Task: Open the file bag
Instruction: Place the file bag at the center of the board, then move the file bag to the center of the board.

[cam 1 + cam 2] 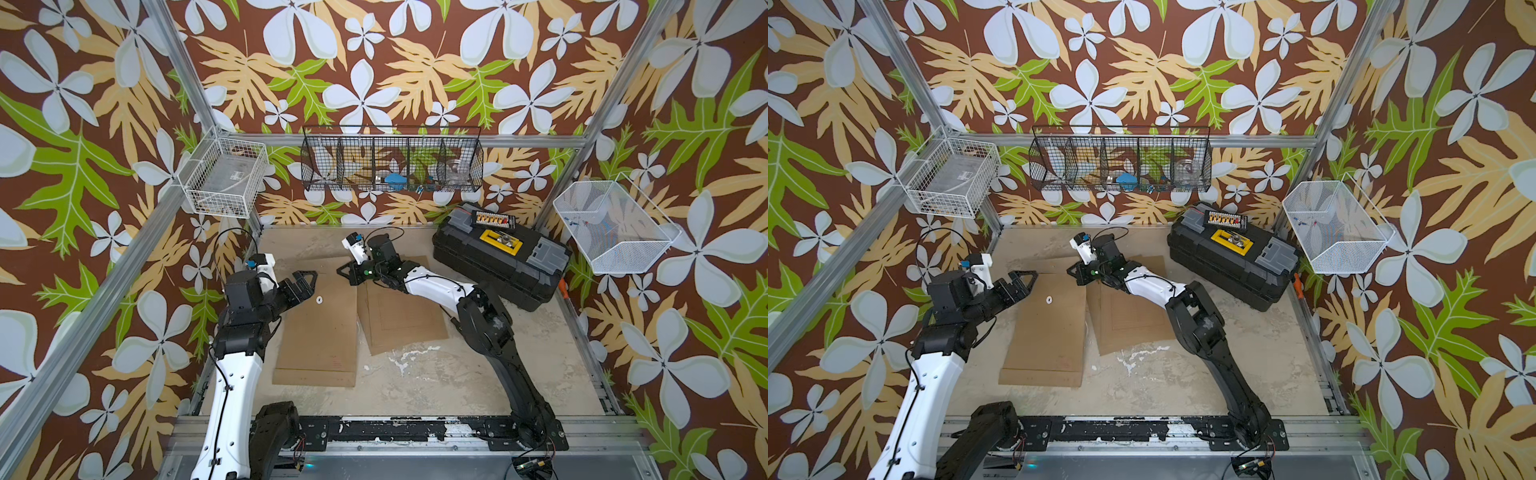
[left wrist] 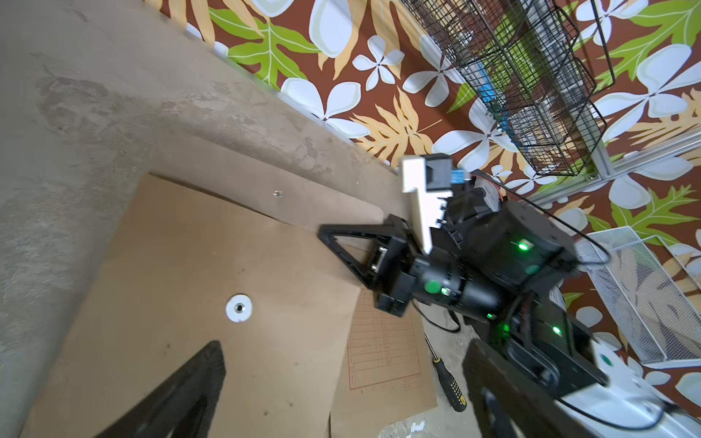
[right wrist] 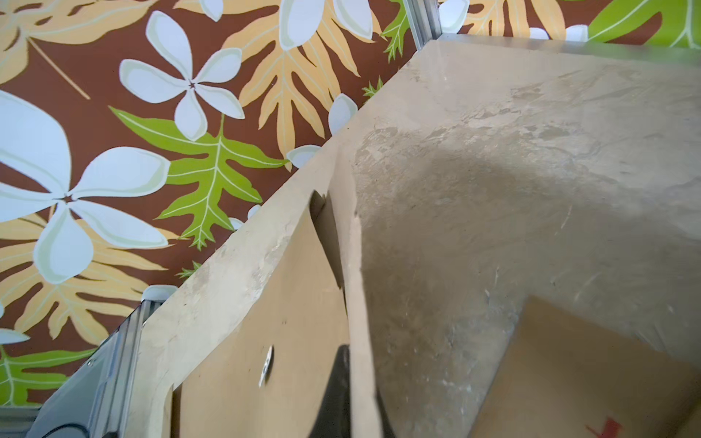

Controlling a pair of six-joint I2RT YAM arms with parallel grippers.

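The file bag (image 1: pixel 318 332) lies flat on the table (image 1: pixel 457 386), left of centre, w/ a second brown envelope (image 1: pixel 403 316) just beside it on the right, their edges touching or slightly overlapped.

The bag's long axis runs near–far, tipped a little off square. The closed bottom is at the near end. The mouth and flap (image 2: pixel 311 206) are at the far end, so the bag points away toward the back wall. A white button (image 1: pixel 319 299) sits on the face, just near of the flap fold.

The right gripper (image 1: pixel 340 269) is seen w/ jaws shut on the flap's far-right part; in the right wrist view the paper is pinched between them and raised off the table. The left gripper (image 1: pixel 311 283) hangs above the bag's far-left corner w/ jaws wide, holding nothing. It doesn't touch the paper.

Step in hand, as judged: the flap is to be turned back.

- The flap should be swung up and over toward the far side, about its fold line, not dragged sideways.
- The body is prob. best pinned by the left gripper near the button, else the whole bag may ride up w/ the flap.
- The pull should be slow, since thin paper held at one corner may tear or slip.
- No tie string is made out, so one should be checked for.
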